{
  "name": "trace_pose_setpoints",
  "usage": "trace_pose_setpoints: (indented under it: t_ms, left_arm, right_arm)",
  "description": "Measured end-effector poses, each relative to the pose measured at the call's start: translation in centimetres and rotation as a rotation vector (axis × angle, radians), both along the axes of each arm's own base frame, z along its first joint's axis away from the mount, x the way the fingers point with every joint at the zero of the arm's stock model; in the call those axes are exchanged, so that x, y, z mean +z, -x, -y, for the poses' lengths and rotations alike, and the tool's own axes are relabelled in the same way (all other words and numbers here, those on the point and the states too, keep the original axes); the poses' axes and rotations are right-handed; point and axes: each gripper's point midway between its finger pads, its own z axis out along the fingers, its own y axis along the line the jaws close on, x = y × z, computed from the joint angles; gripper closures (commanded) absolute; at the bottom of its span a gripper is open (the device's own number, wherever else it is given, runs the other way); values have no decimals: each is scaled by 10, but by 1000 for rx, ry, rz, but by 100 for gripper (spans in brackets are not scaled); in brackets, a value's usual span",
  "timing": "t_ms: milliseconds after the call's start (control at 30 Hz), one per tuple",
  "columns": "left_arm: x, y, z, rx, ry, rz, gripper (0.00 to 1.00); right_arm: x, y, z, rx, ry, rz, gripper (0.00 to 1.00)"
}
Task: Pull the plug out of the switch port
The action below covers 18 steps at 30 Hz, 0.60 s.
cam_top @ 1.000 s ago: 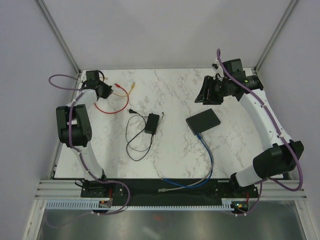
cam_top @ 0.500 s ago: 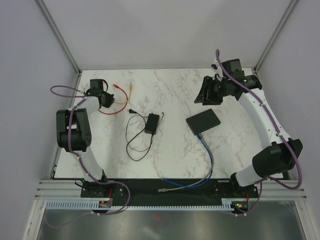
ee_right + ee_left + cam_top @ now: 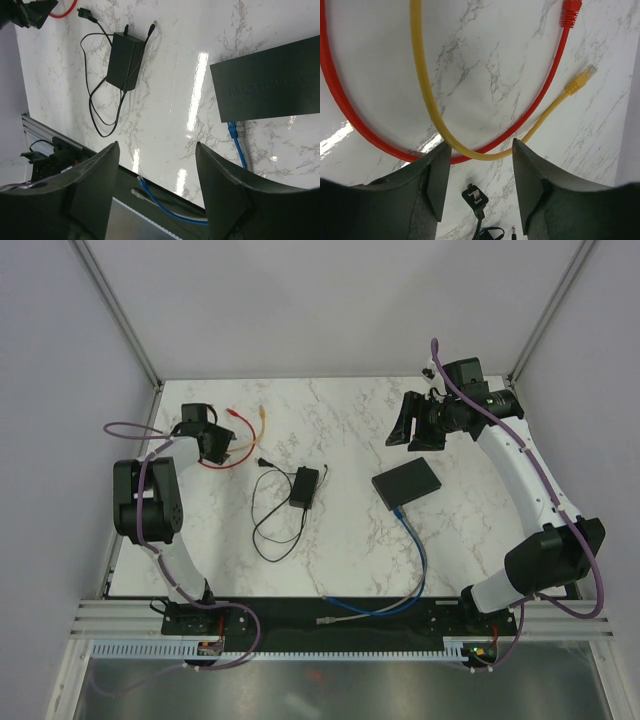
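Observation:
The switch (image 3: 408,483) is a flat black box lying right of the table's middle, also seen in the right wrist view (image 3: 270,85). A blue plug (image 3: 233,129) sits in a port on its near edge, with a grey plug (image 3: 241,130) beside it. The blue cable (image 3: 418,560) runs from there to the table's front. My right gripper (image 3: 405,426) hovers open behind the switch, apart from it; in its own view (image 3: 157,150) nothing is between its fingers. My left gripper (image 3: 222,443) is open at the far left, over loose cables (image 3: 479,146).
A red cable (image 3: 365,132) and a yellow cable (image 3: 427,90) lie under the left gripper. A black power brick (image 3: 304,486) with thin black cord (image 3: 268,530) lies mid-table, and its wall plug (image 3: 474,196) is near the left fingers. Cable ends (image 3: 335,620) rest on the black front strip.
My left gripper has moved down and toward the front, over the red and yellow cables and gone from shut to open. The right gripper's jaws have spread wider; that arm has barely moved.

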Motion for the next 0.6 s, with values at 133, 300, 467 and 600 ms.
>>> trace_pose_setpoints:
  t_ms: [133,300,467,600]
  left_arm:
    - [8,0,8,-43,22,17,22]
    - [29,8,17,-115,30,77,9]
    - [51,19,28,-196,39,127,12]
    - [70,24,49,-317,-5,183,17]
  right_arm:
    - [1,2,-3,15,-15,-4,2]
    - [0,6,-8,37,-42,-18,2]
    - [-13,12,-11,36,-62,-69,2]
    - [-27,15,-5,11,-58,-115,17]
